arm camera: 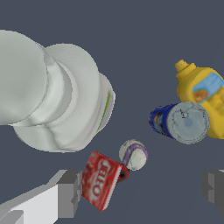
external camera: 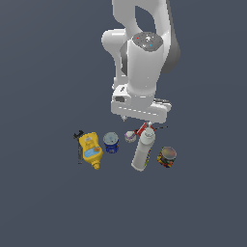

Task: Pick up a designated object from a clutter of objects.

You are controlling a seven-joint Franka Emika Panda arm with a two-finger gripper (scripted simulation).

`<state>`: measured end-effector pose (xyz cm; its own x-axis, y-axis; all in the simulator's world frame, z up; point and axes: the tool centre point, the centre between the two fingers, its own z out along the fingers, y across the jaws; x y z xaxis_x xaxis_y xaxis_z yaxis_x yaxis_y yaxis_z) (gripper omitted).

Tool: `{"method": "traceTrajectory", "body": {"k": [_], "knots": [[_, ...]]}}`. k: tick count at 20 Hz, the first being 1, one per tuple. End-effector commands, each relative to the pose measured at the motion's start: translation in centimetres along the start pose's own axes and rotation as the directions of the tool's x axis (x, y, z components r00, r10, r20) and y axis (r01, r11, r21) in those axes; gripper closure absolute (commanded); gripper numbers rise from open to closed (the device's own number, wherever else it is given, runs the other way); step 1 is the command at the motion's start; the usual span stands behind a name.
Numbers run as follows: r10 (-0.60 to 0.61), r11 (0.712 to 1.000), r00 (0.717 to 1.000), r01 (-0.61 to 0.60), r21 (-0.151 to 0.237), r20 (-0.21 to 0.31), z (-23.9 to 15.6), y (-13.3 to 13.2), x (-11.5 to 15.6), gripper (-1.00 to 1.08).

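Gripper wide open, holding nothing, low over the clutter. Target red box stands tilted on edge just beside one finger, wedged near the white bottle and the small purple-white ball. Judgement: shift sideways to bracket the box's thin sides, avoid nudging the bottle, then close. Box: flat, glossy, cardboard-like, white lettering. Bottle: smooth, ribbed cap. Ball: rounded. Box barely visible in the exterior view, probably partly hidden.

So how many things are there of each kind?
Bottles: 2, the yellow bottle and the white bottle
Balls: 1, the purple-white ball
Cans: 2, the multicoloured can and the blue can
Boxes: 1, the red box
Tools: 1, the black tool
Total: 7
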<state>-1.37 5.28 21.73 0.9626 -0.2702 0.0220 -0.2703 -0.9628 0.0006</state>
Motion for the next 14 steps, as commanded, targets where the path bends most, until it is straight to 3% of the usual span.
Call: {"method": "traceTrajectory", "body": {"k": [1,14], "knots": [[0.040,0.999,0.999,-0.040,-0.001,0.002,1.9,-0.8,-1.0,-0.92],[0.219,0.976,0.976,-0.219,-0.005,0.015,10.0,-4.0,-6.9,-0.92]]}}
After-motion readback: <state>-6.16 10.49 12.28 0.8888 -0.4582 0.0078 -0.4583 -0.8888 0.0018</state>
